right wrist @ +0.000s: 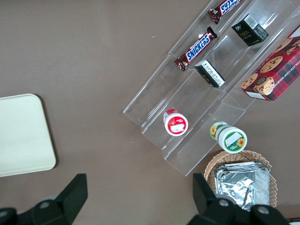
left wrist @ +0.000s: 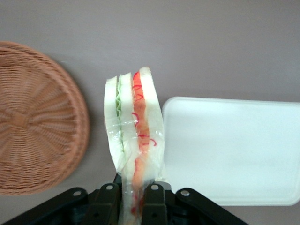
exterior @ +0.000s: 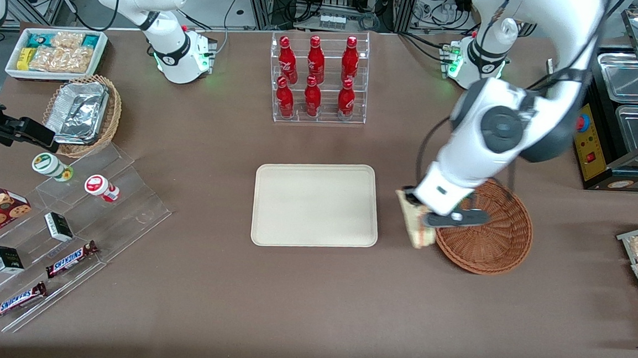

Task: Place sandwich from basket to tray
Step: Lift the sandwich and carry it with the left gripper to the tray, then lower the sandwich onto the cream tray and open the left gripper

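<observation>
sandwich (left wrist: 135,140): it's hanging in the air between the basket (exterior: 490,234) and the tray (exterior: 316,205), clear of the basket rim and not over the tray yet. It's sitting on edge, with the red and green filling facing the wrist camera.

how it's going to handle: I'm guessing light and squishy. It's soft white bread in shiny clear wrap, so too much squeeze is probably going to crush it and too little is going to let the wrap slide.

where to hold: across the 2 flat bread faces near 1 end looks right to me, and that's pretty much where it's being held.

gripper (left wrist: 136,197): it's hovering just beside the basket, on the tray side. The fingers (left wrist: 108,199) are pinching narrow on the end of the sandwich, 1 pad on each bread face. It's touching nothing else that I can see.

tray: it's lying bare on the brown table (exterior: 311,300), beside the basket and toward the parked arm's end from it.

basket: looking empty now in the wrist view.

progress: my read is the pickup's done and the carry across is happening, with the set-down not yet done.
</observation>
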### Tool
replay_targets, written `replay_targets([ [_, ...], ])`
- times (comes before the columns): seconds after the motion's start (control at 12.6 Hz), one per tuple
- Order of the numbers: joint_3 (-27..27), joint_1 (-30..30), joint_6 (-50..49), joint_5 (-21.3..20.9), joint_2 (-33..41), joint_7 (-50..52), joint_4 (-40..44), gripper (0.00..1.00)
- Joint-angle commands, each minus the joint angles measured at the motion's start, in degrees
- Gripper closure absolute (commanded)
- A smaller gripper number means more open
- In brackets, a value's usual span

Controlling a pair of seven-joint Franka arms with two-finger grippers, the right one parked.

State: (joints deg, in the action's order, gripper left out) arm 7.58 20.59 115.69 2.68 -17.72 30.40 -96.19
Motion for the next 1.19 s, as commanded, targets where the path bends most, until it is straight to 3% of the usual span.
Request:
replay_targets([
  [0.0,-0.7,5.6,-1.3,0.7,-7.0,0.4,8.5,1.0],
  [0.4,-0.8,13.2,5.1,0.3,-15.3,1.0,10.6,1.0],
  [1.12,-0.8,18.9,14.4,-0.2,-26.2,8.8,15.3,1.0],
])
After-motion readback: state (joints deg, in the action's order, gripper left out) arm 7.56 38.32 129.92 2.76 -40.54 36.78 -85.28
